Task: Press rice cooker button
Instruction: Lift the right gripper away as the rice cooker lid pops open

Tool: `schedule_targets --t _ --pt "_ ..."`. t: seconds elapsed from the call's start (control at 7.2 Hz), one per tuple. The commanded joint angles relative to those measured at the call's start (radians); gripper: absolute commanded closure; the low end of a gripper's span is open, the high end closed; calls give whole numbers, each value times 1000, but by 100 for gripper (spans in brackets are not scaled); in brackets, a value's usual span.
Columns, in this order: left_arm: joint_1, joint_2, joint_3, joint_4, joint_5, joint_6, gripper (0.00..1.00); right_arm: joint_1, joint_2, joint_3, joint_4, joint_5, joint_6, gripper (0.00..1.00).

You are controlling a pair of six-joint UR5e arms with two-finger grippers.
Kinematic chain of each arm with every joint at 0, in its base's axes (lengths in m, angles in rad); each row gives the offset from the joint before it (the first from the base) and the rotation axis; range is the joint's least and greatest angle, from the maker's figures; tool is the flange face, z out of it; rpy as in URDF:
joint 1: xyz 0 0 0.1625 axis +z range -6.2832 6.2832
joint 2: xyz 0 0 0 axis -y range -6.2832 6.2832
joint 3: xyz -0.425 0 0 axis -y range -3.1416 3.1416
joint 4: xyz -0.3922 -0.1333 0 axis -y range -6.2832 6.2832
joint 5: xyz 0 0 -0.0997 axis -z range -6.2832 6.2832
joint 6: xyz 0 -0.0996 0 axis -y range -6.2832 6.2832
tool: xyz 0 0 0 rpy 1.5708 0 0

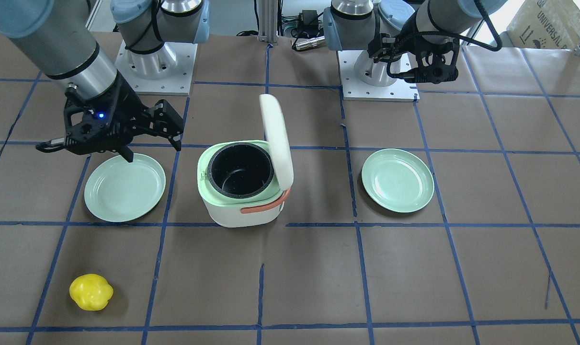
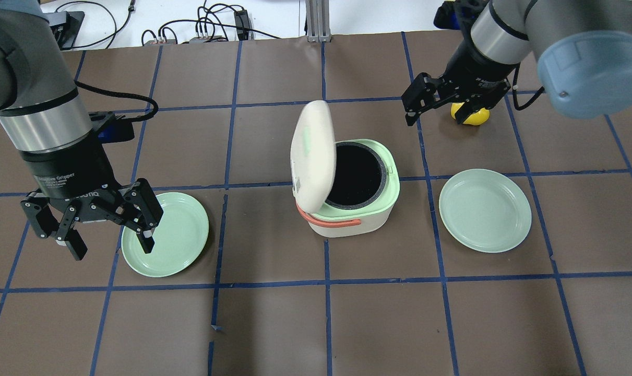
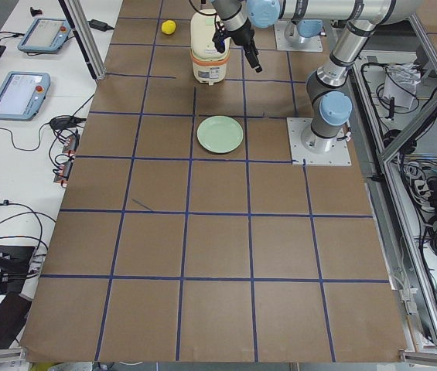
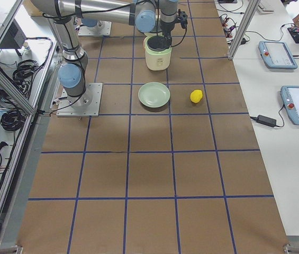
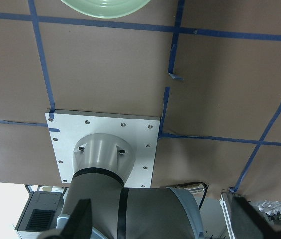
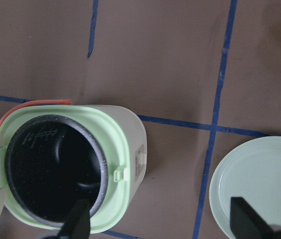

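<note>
The cream-white rice cooker (image 2: 347, 222) stands mid-table with its lid (image 2: 310, 149) raised upright. Its black inner pot (image 1: 240, 168) and mint rim are exposed. The orange strap handle (image 1: 263, 206) hangs at its side. My right gripper (image 2: 438, 112) is open and empty, held above the table on the cooker's far right. Its wrist view looks down on the cooker (image 6: 125, 144), with a small mint tab (image 6: 122, 173) on the rim. My left gripper (image 2: 112, 249) is open and empty, held high near its base. It also shows in the front view (image 1: 431, 72).
A pale green plate lies on each side of the cooker, one on the left (image 2: 165, 234) and one on the right (image 2: 485, 210). A yellow lemon-like fruit (image 1: 91, 292) lies toward the table's far edge beyond the right plate. The arm bases (image 1: 155, 62) stand behind the cooker.
</note>
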Motion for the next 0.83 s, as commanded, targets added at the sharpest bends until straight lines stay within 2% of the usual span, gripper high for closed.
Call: schedule_targets --t 0.0,0.14,0.42,0.56,0.69 --pt "0 0 0 1 0 0 0 -22 -3 -51 5 -44 21 1" --pt "0 0 0 1 0 0 0 -22 -2 -84 38 -55 86 0" --pt "0 0 0 1 0 0 0 -16 -3 -167 115 -51 81 0" --pt "0 0 0 1 0 0 0 -11 -3 -178 180 -43 88 0" --pt "0 0 0 1 0 0 0 -1 2 -178 175 -37 96 0"
